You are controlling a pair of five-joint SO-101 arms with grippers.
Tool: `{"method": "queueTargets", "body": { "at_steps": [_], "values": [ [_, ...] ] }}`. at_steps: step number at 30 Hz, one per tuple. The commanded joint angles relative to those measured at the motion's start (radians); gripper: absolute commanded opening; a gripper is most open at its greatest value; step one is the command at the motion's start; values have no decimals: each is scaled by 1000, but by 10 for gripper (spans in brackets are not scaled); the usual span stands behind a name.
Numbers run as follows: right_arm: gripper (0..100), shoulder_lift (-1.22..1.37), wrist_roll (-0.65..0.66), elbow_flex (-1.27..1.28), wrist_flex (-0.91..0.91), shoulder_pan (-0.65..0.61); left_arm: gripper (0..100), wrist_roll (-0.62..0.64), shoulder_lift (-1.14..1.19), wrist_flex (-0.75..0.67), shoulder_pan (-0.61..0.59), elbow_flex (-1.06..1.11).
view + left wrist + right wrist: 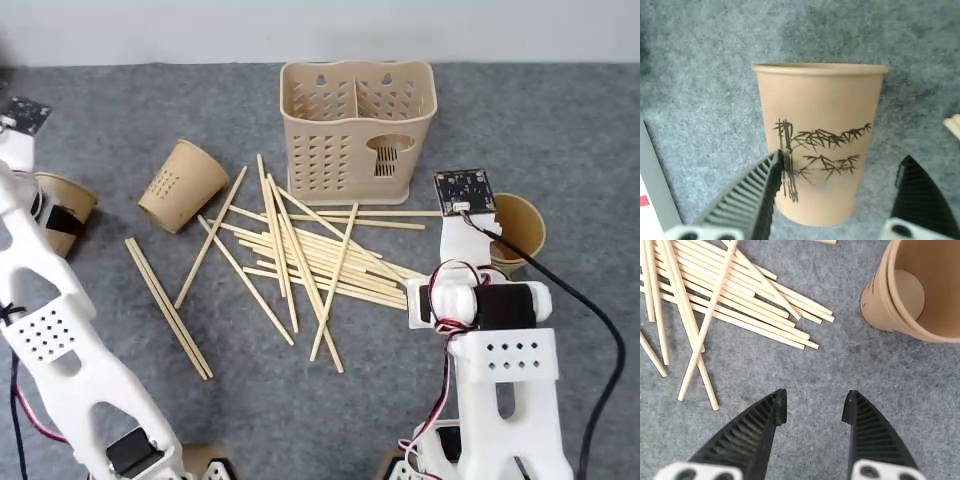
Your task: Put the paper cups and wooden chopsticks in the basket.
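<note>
Grey felt worktop. Beige slotted basket stands upright at the far centre, with two compartments. No cup or stick is visible inside it.

Wooden chopsticks lie in a loose crossed heap on the worktop just in front of the basket, all flat. A separate pair lies side by side to the left of the heap, running diagonally.

Tipped cup lies on its side to the left of the basket, mouth facing the far right, beside the far ends of some sticks.

Left cup, tan with a bamboo print, sits at the far-left edge. Left gripper is spread wide around it: one finger is at the cup wall, the other stands clear of it, so it is not clamped.

Right cup stands upright to the right of the basket, mouth up. Right gripper is released and holds nothing, hanging over bare felt between the stick heap and the right cup, touching neither.
</note>
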Motion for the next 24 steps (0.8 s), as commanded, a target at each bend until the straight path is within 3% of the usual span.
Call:
{"method": "queueTargets", "body": {
  "at_steps": [1,12,24],
  "values": [
    [203,-21,-11,-11,-19,-7,351,-26,-15,-83,-6,25],
    [204,-21,-11,9,-54,-7,353,3,-14,-203,-38,58],
    [204,-21,-11,9,-53,-7,395,6,109,-207,-35,51]
  ]
}}
